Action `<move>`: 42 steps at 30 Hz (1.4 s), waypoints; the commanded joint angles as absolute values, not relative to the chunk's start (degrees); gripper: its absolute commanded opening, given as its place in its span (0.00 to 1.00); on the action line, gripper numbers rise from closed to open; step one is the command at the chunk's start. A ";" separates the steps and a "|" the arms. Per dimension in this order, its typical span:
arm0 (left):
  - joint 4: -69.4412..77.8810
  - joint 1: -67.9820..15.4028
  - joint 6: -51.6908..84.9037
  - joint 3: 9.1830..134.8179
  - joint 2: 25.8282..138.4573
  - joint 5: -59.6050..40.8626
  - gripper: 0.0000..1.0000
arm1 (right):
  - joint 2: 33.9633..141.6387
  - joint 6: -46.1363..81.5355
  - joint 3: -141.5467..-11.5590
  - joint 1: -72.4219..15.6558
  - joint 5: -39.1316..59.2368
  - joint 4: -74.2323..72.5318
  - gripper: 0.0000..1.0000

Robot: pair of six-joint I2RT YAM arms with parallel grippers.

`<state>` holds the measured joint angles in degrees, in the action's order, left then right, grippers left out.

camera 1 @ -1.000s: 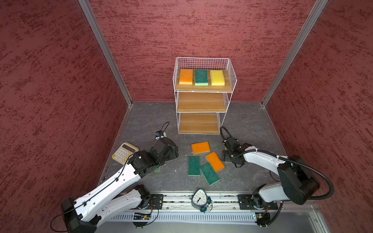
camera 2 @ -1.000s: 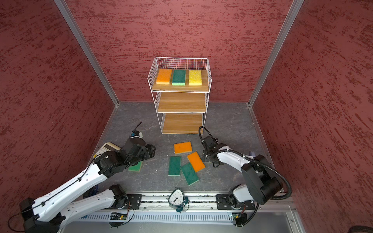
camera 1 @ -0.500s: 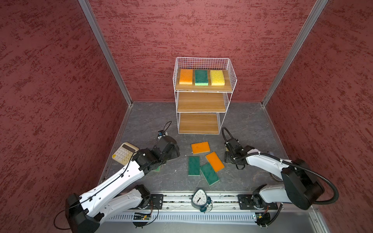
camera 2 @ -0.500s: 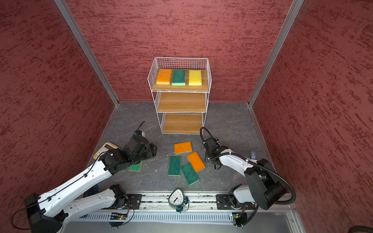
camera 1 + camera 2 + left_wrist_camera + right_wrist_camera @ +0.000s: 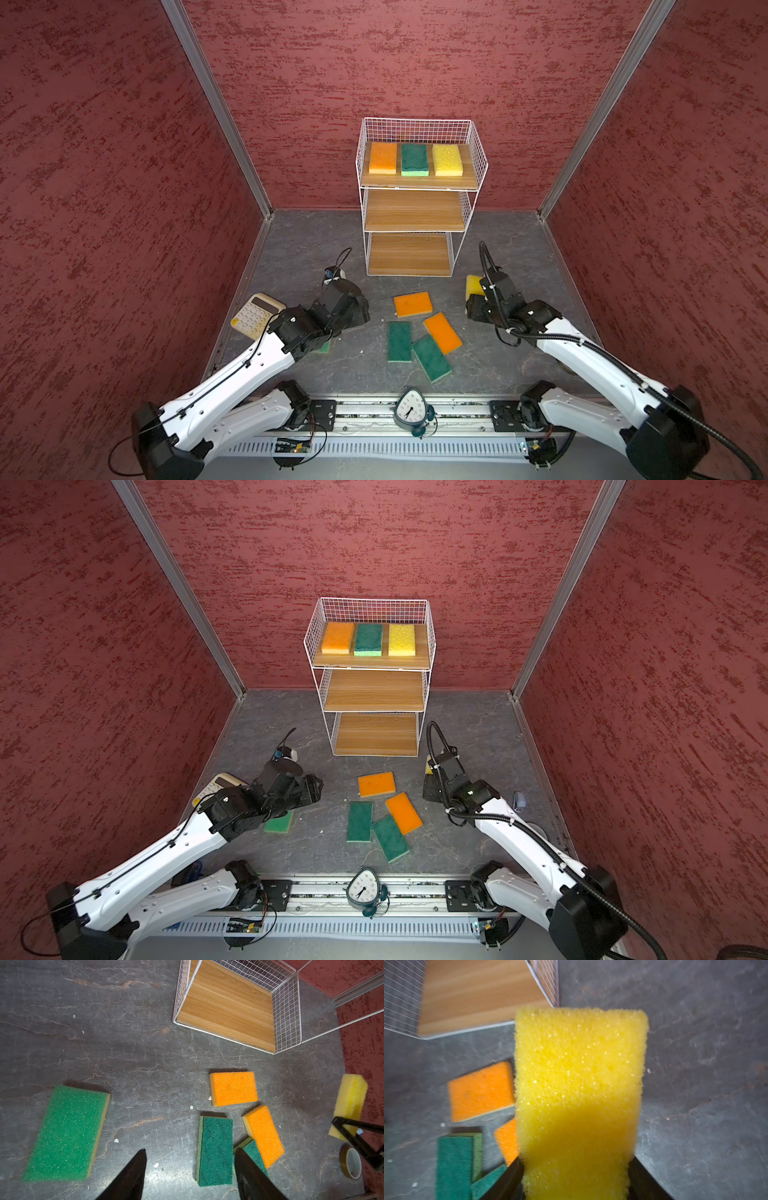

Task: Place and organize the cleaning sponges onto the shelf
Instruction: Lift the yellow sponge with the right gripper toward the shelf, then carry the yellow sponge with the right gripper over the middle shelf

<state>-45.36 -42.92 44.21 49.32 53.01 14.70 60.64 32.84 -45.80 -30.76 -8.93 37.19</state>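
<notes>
Right gripper (image 5: 576,1180) pinches a yellow sponge (image 5: 579,1084), seemingly lifted, that largely hides its jaws.

The left arm (image 5: 232,374) and right arm (image 5: 590,365) are white tubular links joined by black housings. A thin black cable (image 5: 215,387) follows the left one. A thick ribbed black hose (image 5: 483,259) loops off the right. The left fingers (image 5: 128,1178) are black and tapered.

There's the shelf (image 5: 413,210), white wire with three wooden tiers, its top board holding an orange sponge (image 5: 383,158), a dark green sponge (image 5: 414,159) and a yellow sponge (image 5: 447,159) in a row. Down on the surface (image 5: 316,257), two orange sponges (image 5: 412,304) (image 5: 442,333) and two dark green sponges (image 5: 399,341) (image 5: 431,358) lie flat in a cluster, and a light-green-faced sponge (image 5: 279,823) lies apart to the left. The second yellow sponge (image 5: 579,1088) is clamped in the right tool (image 5: 575,1167), beside the bottom tier.
</notes>
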 commanded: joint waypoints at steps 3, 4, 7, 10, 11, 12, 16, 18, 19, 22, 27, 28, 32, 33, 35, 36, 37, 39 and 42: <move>-43.82 -42.52 42.26 51.11 51.31 16.21 0.68 | 61.79 31.72 -52.85 -34.10 -7.46 38.28 0.63; -43.56 -42.46 42.17 50.98 51.03 16.32 0.68 | 62.31 31.42 -54.23 -34.47 -7.67 38.09 0.63; -42.89 -42.19 41.38 50.98 50.31 16.12 0.68 | 64.32 30.36 -58.28 -35.23 -8.06 36.60 0.63; -42.89 -41.84 40.59 51.15 49.95 16.33 0.67 | 66.77 29.24 -61.71 -35.59 -8.26 34.36 0.63; -42.98 -41.66 40.39 51.28 49.83 16.34 0.67 | 67.84 28.80 -62.91 -35.68 -8.32 33.88 0.63; -42.96 -41.42 40.13 51.30 49.67 16.35 0.67 | 69.09 28.43 -64.19 -35.77 -8.37 33.71 0.63; -42.81 -40.54 39.05 51.11 49.15 16.34 0.67 | 73.11 27.51 -68.02 -36.62 -9.02 33.06 0.63; -42.55 -39.78 38.65 50.81 48.97 16.06 0.67 | 74.88 27.02 -69.43 -37.15 -9.81 32.72 0.63; -42.28 -39.35 38.34 50.64 48.91 15.73 0.67 | 75.66 26.78 -70.31 -37.38 -10.27 32.78 0.63; -41.57 -37.79 37.32 50.28 48.87 14.09 0.67 | 78.07 26.15 -72.86 -38.01 -12.15 33.40 0.63; -40.79 -35.94 35.89 49.76 48.97 12.78 0.67 | 79.21 25.93 -74.40 -38.76 -16.38 30.91 0.62; -40.68 -35.73 35.57 49.67 49.05 12.66 0.67 | 79.28 25.78 -74.67 -38.84 -17.17 30.48 0.62; -39.64 -34.34 34.87 49.14 49.39 11.57 0.67 | 79.72 24.47 -76.00 -39.45 -20.81 29.15 0.62; -39.20 -34.15 34.69 48.99 49.47 11.35 0.67 | 79.95 24.00 -76.19 -39.68 -21.69 28.69 0.62; -38.69 -33.79 34.36 48.71 49.74 11.18 0.67 | 80.00 22.96 -76.29 -39.97 -23.05 27.34 0.62; -38.48 -33.69 34.20 48.60 49.99 11.09 0.67 | 80.11 22.49 -76.29 -40.07 -23.35 26.51 0.62; -38.29 -33.58 34.06 48.53 50.23 11.08 0.67 | 80.24 22.05 -76.36 -40.06 -23.52 25.85 0.61; -37.89 -33.25 33.92 48.35 50.73 10.86 0.67 | 80.74 21.43 -76.93 -40.24 -23.94 25.02 0.61; -37.03 -33.05 33.71 48.08 51.48 10.49 0.67 | 81.72 20.45 -77.68 -40.25 -25.68 23.74 0.61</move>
